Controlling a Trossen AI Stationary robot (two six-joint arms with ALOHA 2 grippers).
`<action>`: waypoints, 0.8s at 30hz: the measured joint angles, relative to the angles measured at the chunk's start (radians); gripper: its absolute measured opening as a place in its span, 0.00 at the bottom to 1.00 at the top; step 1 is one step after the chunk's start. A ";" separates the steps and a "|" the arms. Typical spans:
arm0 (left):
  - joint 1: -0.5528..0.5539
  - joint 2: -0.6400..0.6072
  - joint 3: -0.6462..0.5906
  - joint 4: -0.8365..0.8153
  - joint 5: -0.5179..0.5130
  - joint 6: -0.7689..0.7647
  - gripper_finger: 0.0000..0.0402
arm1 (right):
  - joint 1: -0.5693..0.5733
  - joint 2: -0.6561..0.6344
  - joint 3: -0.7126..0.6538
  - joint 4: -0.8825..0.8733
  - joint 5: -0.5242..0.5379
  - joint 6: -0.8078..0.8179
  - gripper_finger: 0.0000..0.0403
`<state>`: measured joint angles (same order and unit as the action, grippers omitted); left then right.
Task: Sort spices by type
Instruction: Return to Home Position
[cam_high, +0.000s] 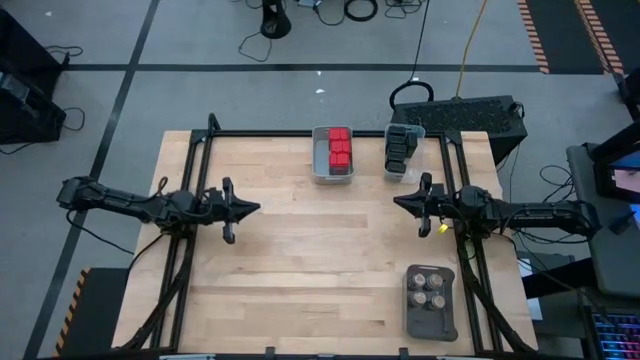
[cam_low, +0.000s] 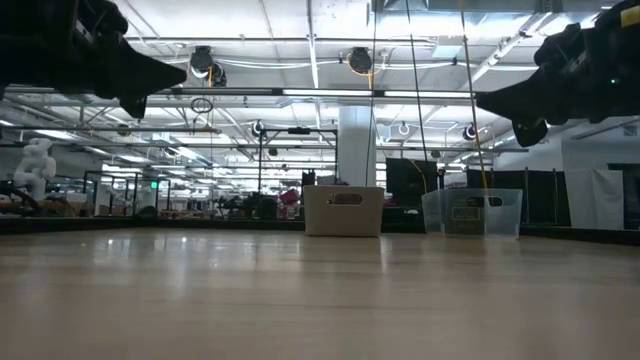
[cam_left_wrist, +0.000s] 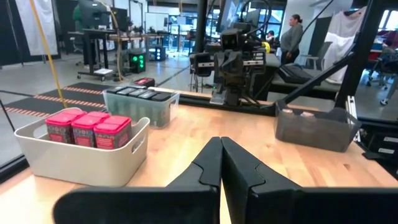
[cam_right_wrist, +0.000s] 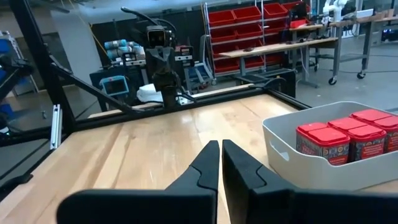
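Several red-capped spices (cam_high: 339, 152) stand in a grey bin (cam_high: 319, 166) at the table's far edge. Dark black spices (cam_high: 400, 148) fill a clear bin (cam_high: 417, 135) to its right. Round tan-topped jars (cam_high: 430, 288) sit in a dark grey tray (cam_high: 432, 322) at the near right. My left gripper (cam_high: 257, 208) hangs shut above the table's left side, pointing level toward the middle, holding nothing. My right gripper (cam_high: 396, 200) hangs shut above the right side, facing it, also holding nothing. In the left wrist view the red spices (cam_left_wrist: 89, 129) and black ones (cam_left_wrist: 140, 94) show beyond the shut fingers (cam_left_wrist: 221, 163).
Bare wooden tabletop (cam_high: 320, 270) spreads between the two grippers and toward the near edge. A black frame (cam_high: 300, 134) runs along the table's far and side edges. In the left wrist view a person (cam_left_wrist: 291, 38) stands in the room beyond the table.
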<state>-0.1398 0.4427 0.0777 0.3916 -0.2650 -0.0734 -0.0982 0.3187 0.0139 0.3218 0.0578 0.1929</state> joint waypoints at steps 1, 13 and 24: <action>0.000 0.000 -0.005 0.002 0.000 0.000 0.02 | 0.000 0.000 0.000 -0.002 0.000 -0.001 0.00; 0.001 0.000 -0.068 0.061 -0.001 0.000 0.02 | 0.000 0.000 0.000 -0.056 0.031 -0.043 0.00; 0.001 0.000 -0.069 0.065 -0.084 0.003 0.02 | 0.000 0.001 0.001 -0.149 0.052 -0.081 0.00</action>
<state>-0.1387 0.4427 0.0086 0.4570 -0.3495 -0.0704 -0.0983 0.3194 0.0147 0.1728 0.1097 0.1117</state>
